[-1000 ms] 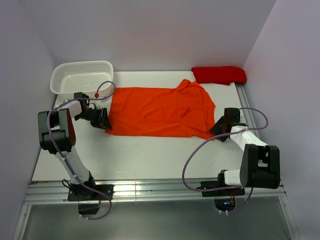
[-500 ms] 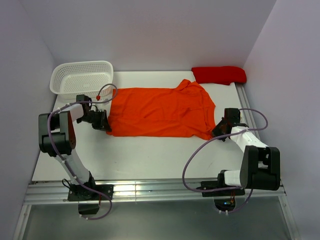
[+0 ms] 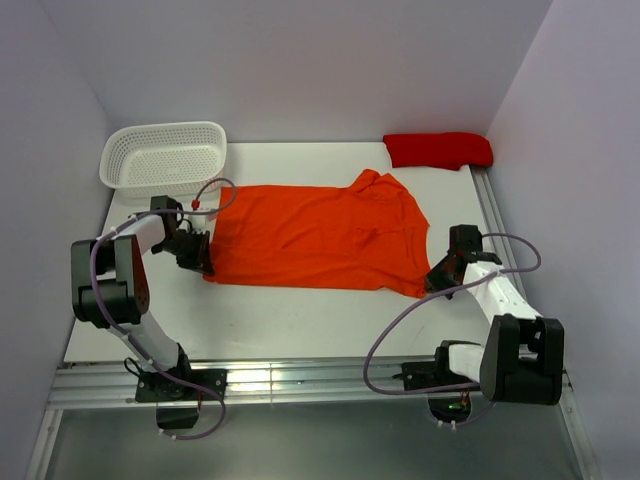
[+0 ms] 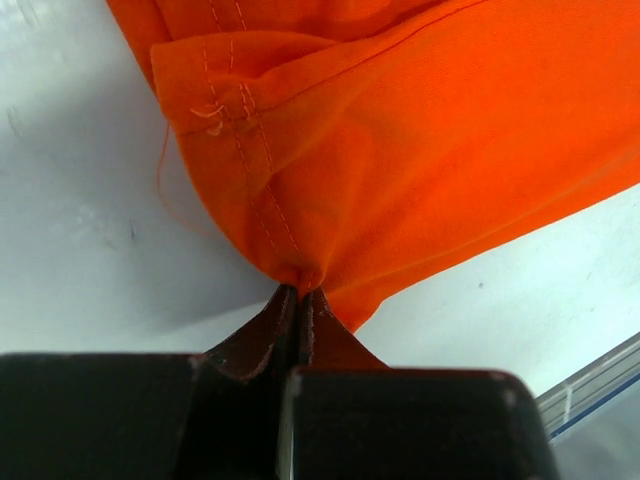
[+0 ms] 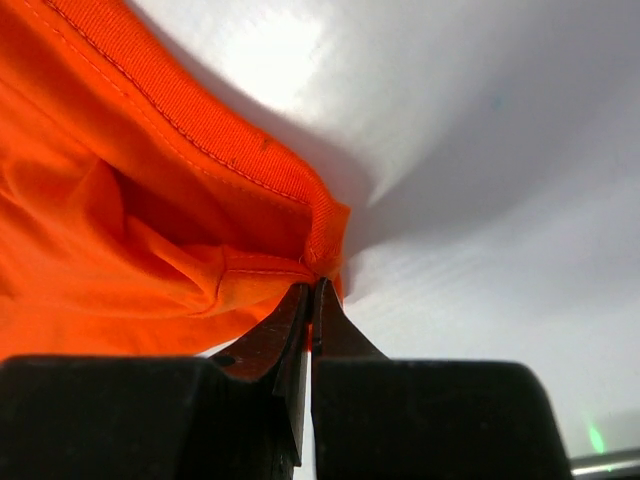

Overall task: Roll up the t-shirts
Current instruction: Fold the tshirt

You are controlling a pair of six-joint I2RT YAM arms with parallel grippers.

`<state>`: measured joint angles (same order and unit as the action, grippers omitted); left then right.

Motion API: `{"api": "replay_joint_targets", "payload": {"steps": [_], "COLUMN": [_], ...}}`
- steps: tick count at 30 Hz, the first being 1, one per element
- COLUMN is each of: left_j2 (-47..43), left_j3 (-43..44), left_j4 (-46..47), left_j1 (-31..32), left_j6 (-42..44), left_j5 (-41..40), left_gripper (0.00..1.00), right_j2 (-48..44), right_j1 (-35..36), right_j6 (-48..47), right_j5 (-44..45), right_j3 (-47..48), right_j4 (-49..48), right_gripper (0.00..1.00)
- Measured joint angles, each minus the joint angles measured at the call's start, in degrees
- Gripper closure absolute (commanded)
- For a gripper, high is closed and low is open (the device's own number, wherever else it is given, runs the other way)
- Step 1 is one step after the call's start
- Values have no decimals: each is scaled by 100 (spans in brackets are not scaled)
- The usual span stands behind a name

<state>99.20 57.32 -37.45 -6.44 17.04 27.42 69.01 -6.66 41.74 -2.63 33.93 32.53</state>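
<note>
A bright orange t-shirt (image 3: pixel 315 237) lies spread across the middle of the white table, its hem to the left and its neck end to the right. My left gripper (image 3: pixel 203 262) is shut on the shirt's near left corner, and the pinched hem (image 4: pixel 298 272) bunches right at the fingertips of that gripper (image 4: pixel 300 292). My right gripper (image 3: pixel 436 285) is shut on the near right corner, where the ribbed collar band (image 5: pixel 322 247) folds into the tips of the gripper (image 5: pixel 312 288). Between both grips the near edge of the shirt runs fairly straight.
A white plastic basket (image 3: pixel 165 156) stands at the back left, close behind the left arm. A folded red cloth (image 3: pixel 438 149) lies at the back right corner. Grey walls close in on the left, back and right. A metal rail (image 3: pixel 300 380) runs along the near edge.
Both grippers have shut on the shirt's near corners. The whole shirt has shifted toward the near edge, and its near edge has been pulled straighter.
</note>
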Motion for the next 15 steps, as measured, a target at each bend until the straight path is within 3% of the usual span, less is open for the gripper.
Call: {"api": "replay_joint_targets", "payload": {"steps": [15], "left_j2": [-798], "left_j3": [-717], "left_j4": [-577], "left_j1": [-2], "left_j6": [621], "left_j5": [-680], "left_gripper": [100], "right_j2": [-1858], "right_j1": [0], "right_j6": [151], "right_j5": [-31], "right_j3": [-179], "right_j4": [1836], "right_gripper": [100]}}
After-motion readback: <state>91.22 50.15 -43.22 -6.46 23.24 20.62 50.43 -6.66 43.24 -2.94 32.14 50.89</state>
